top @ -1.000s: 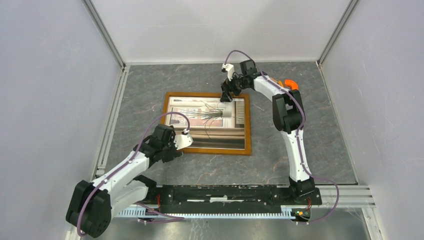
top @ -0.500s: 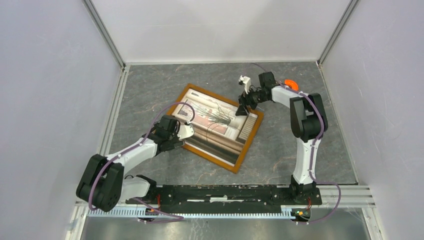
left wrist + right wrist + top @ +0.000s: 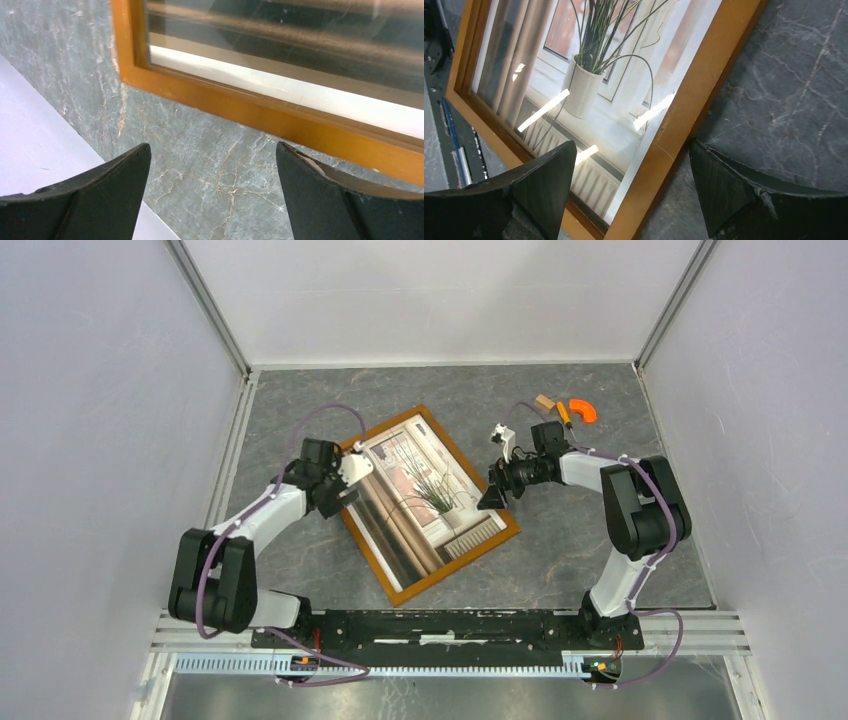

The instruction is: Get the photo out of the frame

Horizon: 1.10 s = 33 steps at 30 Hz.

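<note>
1. Black-fingered left gripper (image 3: 342, 495) is hovering at the left long edge of the frame (image 3: 458, 567), low over the grey marbled table (image 3: 300, 570). In the left wrist view its jaws are standing wide apart, with only bare table between them. One finger (image 3: 330, 200) is reaching the frame's wooden border, though whether it is touching cannot be told. The placement is probably serving as a stop, so that the frame is not sliding away when it is pushed from the other side.
2. The frame is lying flat and face up, turned diagonally between the two grippers. The photo (image 3: 425, 495) is sitting inside it behind a glossy front that is reflecting strips of light, so nothing is being removed yet. Because the back is facing the table, the frame is likely needing to be tipped or turned over first.
3. The right gripper (image 3: 495, 497) is waiting at the frame's right long edge, toward its near corner. Its jaws are also spread wide and are holding nothing. In the right wrist view the border is running between the two fingers, so the gripper is straddling the edge, seemingly to pinch or lift that side. Contact with the wood cannot be judged.
4. Beyond the frame's far right corner, a small brown block (image 3: 544, 402) and an orange curved piece (image 3: 581, 410) are lying well apart from it.
</note>
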Tool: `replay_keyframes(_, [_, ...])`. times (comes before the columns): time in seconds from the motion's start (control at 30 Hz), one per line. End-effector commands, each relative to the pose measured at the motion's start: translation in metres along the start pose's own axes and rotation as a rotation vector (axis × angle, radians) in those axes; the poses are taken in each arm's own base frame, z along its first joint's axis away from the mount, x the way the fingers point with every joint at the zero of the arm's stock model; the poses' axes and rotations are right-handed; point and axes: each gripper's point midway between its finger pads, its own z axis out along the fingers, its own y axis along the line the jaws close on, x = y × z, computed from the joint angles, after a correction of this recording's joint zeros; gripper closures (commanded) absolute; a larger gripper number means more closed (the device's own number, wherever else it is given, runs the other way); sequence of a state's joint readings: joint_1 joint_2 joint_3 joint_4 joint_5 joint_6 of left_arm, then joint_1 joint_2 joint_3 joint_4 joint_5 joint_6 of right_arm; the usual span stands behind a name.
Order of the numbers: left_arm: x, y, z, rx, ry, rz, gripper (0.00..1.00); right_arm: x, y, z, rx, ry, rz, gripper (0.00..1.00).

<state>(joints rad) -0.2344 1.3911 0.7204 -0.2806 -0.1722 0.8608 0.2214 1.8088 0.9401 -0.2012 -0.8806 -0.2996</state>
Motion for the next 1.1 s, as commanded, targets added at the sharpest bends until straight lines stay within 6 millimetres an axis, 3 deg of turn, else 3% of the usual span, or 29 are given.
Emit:
replay_keyframes(0.0, [-0.015, 0.010, -0.038, 0.089, -0.139, -0.251, 0.00, 0.049, 0.009, -0.003, 0.036, 0.162, 0.232, 0.10])
replay_keyframes(0.13, [-0.001, 0.008, -0.060, 0.162, -0.145, -0.473, 0.00, 0.020, -0.012, -0.011, 0.104, 0.113, 0.180, 0.09])
replay_keyframes(0.23, [0.001, 0.003, -0.070, 0.218, -0.132, -0.734, 0.00, 0.008, -0.020, -0.011, 0.117, 0.106, 0.164, 0.09])
replay_keyframes(0.3, [-0.010, 0.004, -0.076, 0.266, -0.113, -0.967, 0.00, 0.002, -0.025, -0.010, 0.122, 0.101, 0.156, 0.08])
replay_keyframes(0.43, [-0.032, -0.012, -0.075, 0.408, -0.108, -1.265, 0.00, 0.003, -0.028, -0.007, 0.108, 0.117, 0.161, 0.08])
replay_keyframes(0.57, [-0.030, -0.012, -0.063, 0.416, -0.173, -1.380, 0.00, 0.017, -0.021, -0.001, 0.065, 0.133, 0.197, 0.08])
replay_keyframes(0.67, [-0.034, -0.026, -0.054, 0.503, -0.178, -1.409, 0.00, 0.031, -0.013, 0.001, 0.030, 0.153, 0.220, 0.08])
replay_keyframes(0.9, [-0.025, -0.050, -0.009, 0.559, -0.090, -1.431, 0.00, 0.070, 0.013, 0.005, -0.050, 0.214, 0.277, 0.09])
replay_keyframes(1.07, [-0.042, -0.045, 0.012, 0.594, -0.126, -1.426, 0.00, 0.098, 0.033, 0.002, -0.101, 0.261, 0.319, 0.09])
